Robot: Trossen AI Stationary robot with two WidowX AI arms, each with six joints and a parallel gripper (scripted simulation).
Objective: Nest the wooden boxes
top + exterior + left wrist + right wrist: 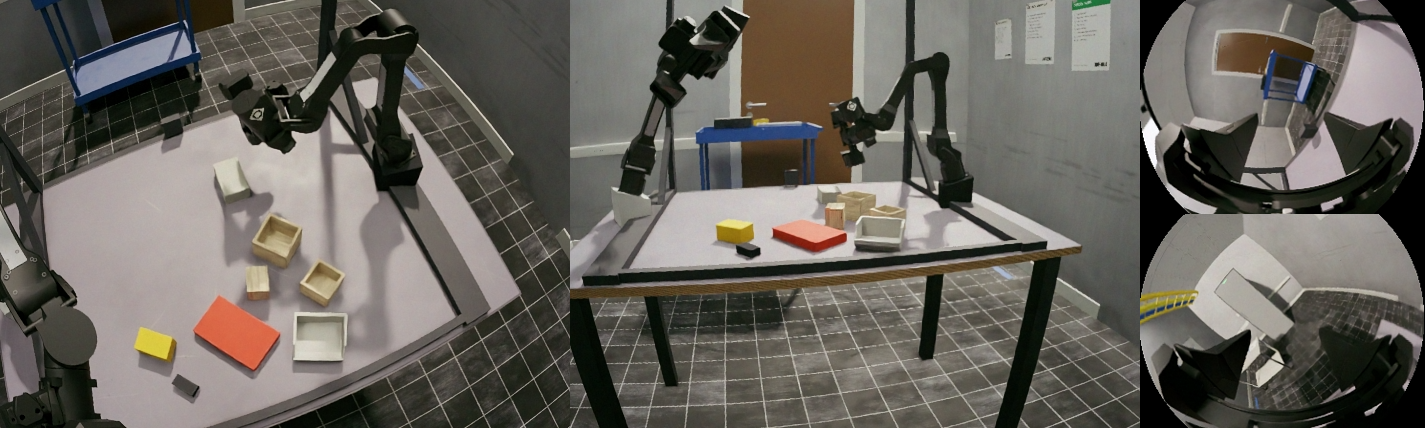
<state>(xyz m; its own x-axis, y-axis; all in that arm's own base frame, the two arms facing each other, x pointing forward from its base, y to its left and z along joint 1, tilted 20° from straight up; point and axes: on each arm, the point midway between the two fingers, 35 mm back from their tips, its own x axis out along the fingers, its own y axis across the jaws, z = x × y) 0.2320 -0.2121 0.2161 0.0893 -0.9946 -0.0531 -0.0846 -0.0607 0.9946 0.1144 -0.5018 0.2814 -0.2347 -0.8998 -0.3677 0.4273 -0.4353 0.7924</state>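
Three wooden boxes stand near the table's middle. The biggest wooden box is upright with its open side up. The middle wooden box is upright and open beside it. The smallest wooden box shows closed faces only, so it lies on its side or upside down. My left gripper is open and empty, high above the table's left end. My right gripper is open and empty, raised high over the table's other end.
An open white box sits near the front edge, and a white box lies on its side further back. A red slab, a yellow block and two small dark blocks also lie on the table. A blue cart stands beyond.
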